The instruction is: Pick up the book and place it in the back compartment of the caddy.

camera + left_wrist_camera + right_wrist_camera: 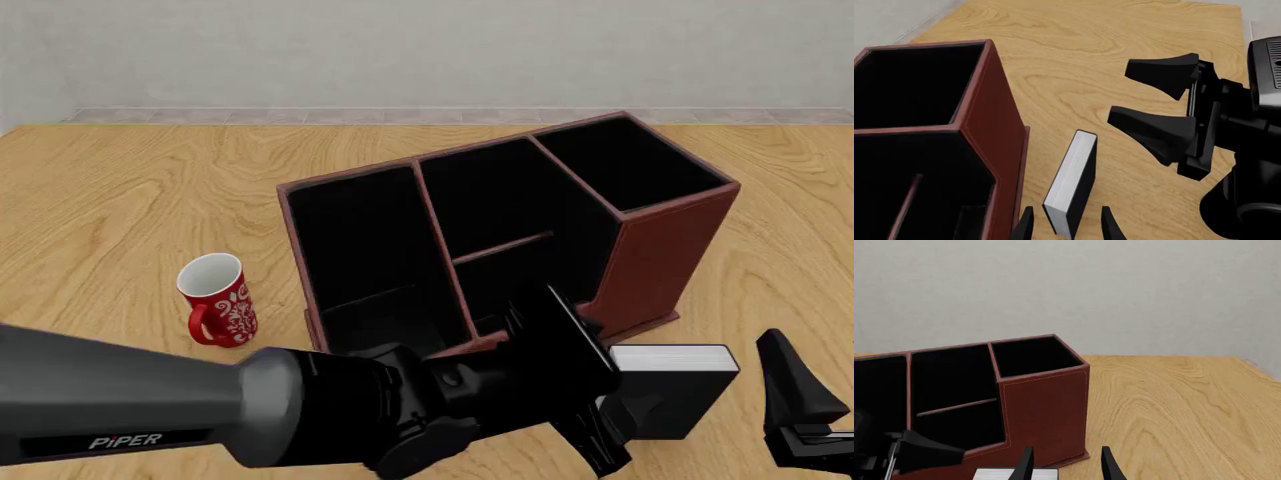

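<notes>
The black book with a white page block stands upright on the table beside the near right corner of the reddish-brown caddy. My left gripper is open, one fingertip on each side of the book with small gaps. In the front view the book stands just past the left gripper. My right gripper is open and empty, close to the book's right. The near compartment, with the lowered wall and thin divider, holds nothing. In the right wrist view the caddy fills the left.
A red patterned mug stands on the table left of the caddy. The left arm crosses the near edge of the front view. A pale wall rises behind the wooden table.
</notes>
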`<state>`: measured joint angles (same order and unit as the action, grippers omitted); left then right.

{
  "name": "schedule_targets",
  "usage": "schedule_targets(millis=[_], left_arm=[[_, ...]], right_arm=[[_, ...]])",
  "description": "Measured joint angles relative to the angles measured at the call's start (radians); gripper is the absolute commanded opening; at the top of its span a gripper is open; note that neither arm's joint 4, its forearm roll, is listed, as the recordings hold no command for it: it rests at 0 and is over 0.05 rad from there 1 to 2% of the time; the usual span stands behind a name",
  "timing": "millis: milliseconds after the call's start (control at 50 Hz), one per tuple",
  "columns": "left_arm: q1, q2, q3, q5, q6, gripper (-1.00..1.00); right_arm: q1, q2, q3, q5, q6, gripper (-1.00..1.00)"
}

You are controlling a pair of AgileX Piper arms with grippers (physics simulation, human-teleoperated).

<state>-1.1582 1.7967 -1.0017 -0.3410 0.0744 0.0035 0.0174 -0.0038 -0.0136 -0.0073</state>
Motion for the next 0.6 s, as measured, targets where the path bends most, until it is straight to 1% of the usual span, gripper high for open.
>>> schedule_targets(millis=[600], left_arm=[[0.012,0.092,-0.042,-0.008,-0.007,1.00]], right_arm=[[0.001,0.003,0.000,-0.004,-0.001,1.00]])
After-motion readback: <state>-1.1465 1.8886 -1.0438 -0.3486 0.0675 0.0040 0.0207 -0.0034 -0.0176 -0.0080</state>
